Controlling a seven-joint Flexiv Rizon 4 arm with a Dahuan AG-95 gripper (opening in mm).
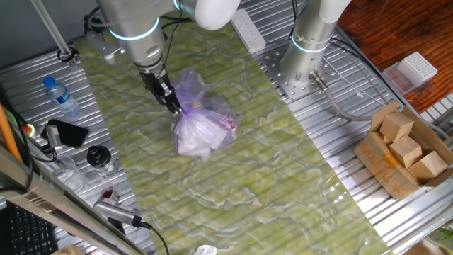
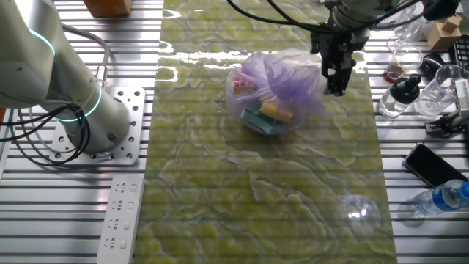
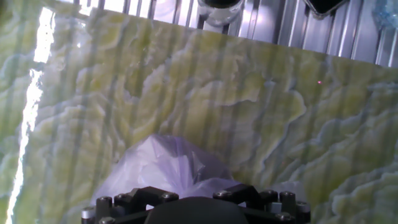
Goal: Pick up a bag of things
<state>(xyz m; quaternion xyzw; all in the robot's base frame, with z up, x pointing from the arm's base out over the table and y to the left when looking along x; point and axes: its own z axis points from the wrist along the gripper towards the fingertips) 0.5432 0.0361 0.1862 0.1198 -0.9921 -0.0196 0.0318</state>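
Observation:
The bag of things [image 1: 202, 127] is a pale lilac plastic bag lying on the green mat, with pink, yellow and teal items showing through it in the other fixed view [image 2: 265, 110]. Its crinkled top [image 1: 190, 86] stands up beside my fingers. My gripper [image 1: 175, 106] comes down at the bag's tied neck, with the jaws wide open. In the other fixed view the gripper [image 2: 335, 86] is at the right edge of the crinkled top. In the hand view the lilac plastic [image 3: 168, 168] runs up between the finger bases; the fingertips are hidden.
A cardboard box of wooden blocks [image 1: 403, 152] stands at the right. A water bottle [image 1: 60, 95], a phone [image 1: 67, 132] and a black-capped jar [image 1: 99, 157] lie left of the mat. A second arm's base [image 1: 308, 60] and a power strip [image 1: 248, 30] are behind.

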